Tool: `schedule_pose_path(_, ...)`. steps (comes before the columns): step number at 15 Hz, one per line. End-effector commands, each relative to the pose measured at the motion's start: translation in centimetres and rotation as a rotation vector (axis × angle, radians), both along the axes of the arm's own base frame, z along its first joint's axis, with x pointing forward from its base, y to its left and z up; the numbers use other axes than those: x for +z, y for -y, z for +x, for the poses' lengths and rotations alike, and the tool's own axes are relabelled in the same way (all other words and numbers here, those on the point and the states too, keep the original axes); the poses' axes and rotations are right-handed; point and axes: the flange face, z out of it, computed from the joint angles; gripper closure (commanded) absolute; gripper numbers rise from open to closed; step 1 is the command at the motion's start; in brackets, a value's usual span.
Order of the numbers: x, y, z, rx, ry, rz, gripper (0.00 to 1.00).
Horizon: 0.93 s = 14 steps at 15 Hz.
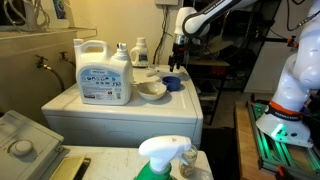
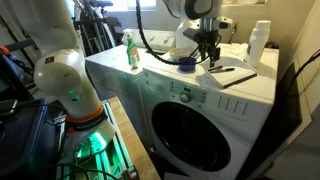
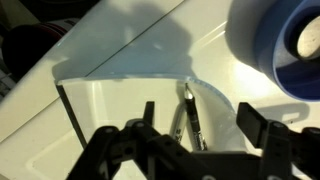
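One washing machine (image 2: 175, 92), white, front-loading, carrying the jug, bowl and pens. One detergent jug (image 1: 104, 72), large, upright on the top. One gripper (image 2: 208, 58), fingers spread and empty, hanging over the top. One blue bowl (image 3: 280, 40), just beside the gripper. Two pens (image 3: 190, 120), flat on the top below the spread fingers, long axes running up-and-down the wrist view, slightly slanted; tip end cannot be told.

Big white detergent jug (image 1: 105, 72) w/ blue label stands upright by wall-side edge of worktop (image 1: 180, 105) — smaller bottle (image 1: 140, 50) past it, nr far edge. White bowl (image 1: 152, 91) just beside jug, mid-top. Green spray bottle (image 2: 130, 50) upright at a corner.
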Motion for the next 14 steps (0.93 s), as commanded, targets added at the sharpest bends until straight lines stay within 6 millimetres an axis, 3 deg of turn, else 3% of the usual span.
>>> schedule_pose_path(1,-0.4,0.6,-0.3,0.006,-0.030,0.018,0.00)
schedule_pose_path(6,-1.0,1.1,0.4,-0.082,0.007,0.025,0.00)
schedule_pose_path(10,-1.0,1.5,2.5,-0.186,0.083,0.005,0.01)
schedule_pose_path(14,-3.1,1.1,4.1,-0.210,0.082,-0.088,0.12)
